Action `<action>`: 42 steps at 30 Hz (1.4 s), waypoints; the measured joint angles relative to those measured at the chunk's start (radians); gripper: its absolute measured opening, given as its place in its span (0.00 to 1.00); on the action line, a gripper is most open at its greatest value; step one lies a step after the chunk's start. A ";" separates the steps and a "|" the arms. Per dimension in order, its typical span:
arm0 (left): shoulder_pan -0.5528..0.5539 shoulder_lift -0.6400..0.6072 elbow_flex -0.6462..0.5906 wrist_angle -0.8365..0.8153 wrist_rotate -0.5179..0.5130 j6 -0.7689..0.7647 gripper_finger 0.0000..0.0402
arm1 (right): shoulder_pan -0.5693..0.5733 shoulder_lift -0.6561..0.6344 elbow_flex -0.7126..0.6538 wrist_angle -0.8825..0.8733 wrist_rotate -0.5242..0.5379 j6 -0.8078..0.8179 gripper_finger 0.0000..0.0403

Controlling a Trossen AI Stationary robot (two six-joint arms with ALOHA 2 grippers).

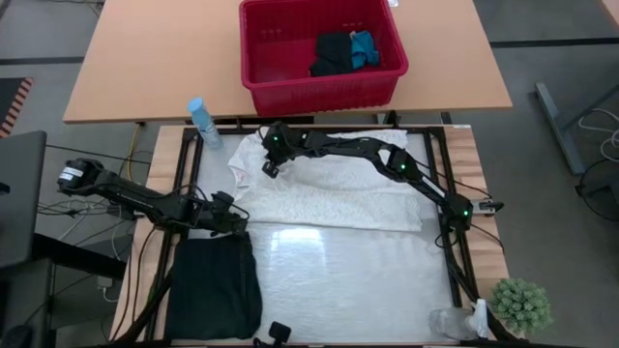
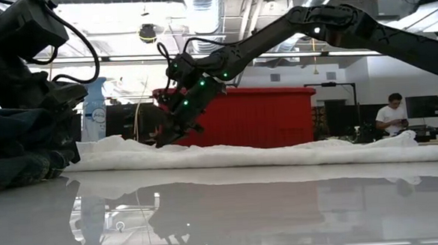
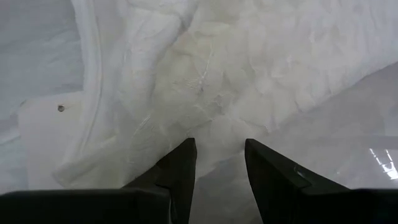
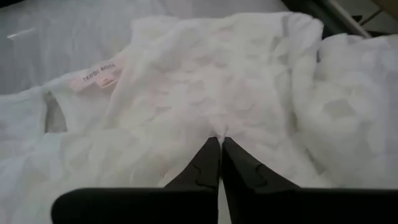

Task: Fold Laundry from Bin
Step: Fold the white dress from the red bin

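**Pinch at the collar, fold still loose**

Black cloth [image 1: 215, 287], folded, lies nearest the table's front edge at the left; just behind it the left gripper [image 1: 230, 220] rests low at the white garment's [image 1: 329, 188] near-left corner, fingers apart with the cloth's edge between them but not clamped. The white garment is spread across the middle of the table, its far-left end bunched up. There the right gripper [image 4: 219, 148] reaches across from the right, its fingers together with a small pleat of the white fabric nipped at the tips, near the neck label [image 4: 99, 70].

The bin [image 1: 319, 89] stands on the farther table beyond, and a black piece and the small blue piece [image 1: 364, 48] remain inside it.

Risks, as I judge them:
- The right gripper's hold is thin, only a fold at the very tips. A pull along the table could slip it free, and the bunched end would fall back unevenly.
- The left fingers are not closed on the corner, so any drag from the right arm would slide the whole garment instead of folding it.
- A sweep toward the left could push the white cloth into the folded black piece and disturb it.
- A spray bottle [image 1: 203, 123] stands just beside the bunched end and could be knocked by the arm or the cloth.
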 joint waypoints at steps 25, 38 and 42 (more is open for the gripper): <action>0.001 -0.033 -0.045 -0.093 -0.255 -0.211 0.16 | -0.011 -0.003 0.000 0.050 -0.043 0.193 0.15; -0.001 -0.035 -0.089 -0.057 -0.146 -0.223 0.09 | -0.047 -0.004 0.000 0.042 -0.005 0.317 0.15; -0.001 -0.035 -0.089 -0.063 -0.125 -0.199 0.08 | -0.055 -0.005 0.000 0.064 -0.143 0.342 0.15</action>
